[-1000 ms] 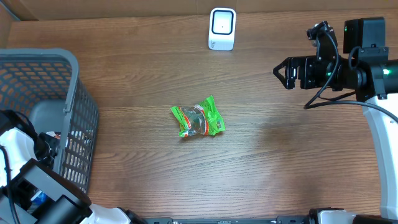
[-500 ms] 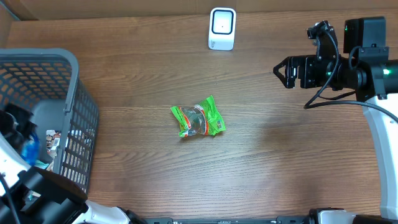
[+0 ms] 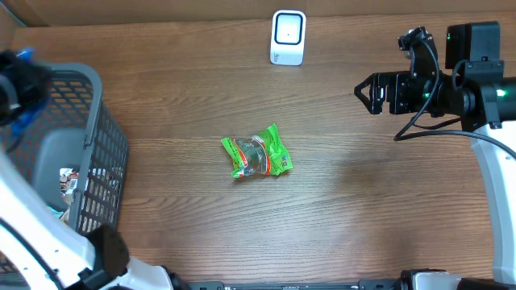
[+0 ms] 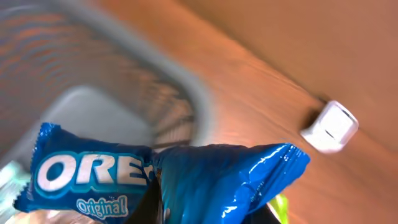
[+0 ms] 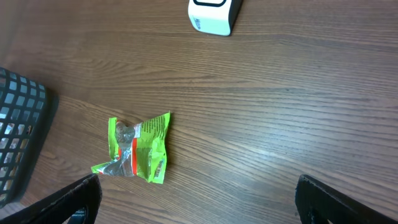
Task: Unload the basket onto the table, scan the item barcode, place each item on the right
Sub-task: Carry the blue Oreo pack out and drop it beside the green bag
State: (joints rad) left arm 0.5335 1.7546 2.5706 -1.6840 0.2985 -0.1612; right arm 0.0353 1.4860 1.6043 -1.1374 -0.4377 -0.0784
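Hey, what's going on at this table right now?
A two-armed robot is working on scanning item barcodes. Its left hand is shut on a blue Oreo packet, held up over the grey basket at the left side of the table. The white scanner stands at the far edge, and the packet is not in front of it yet. A green packet lies alone mid-table. The right hand hangs open on the right, holding nothing.
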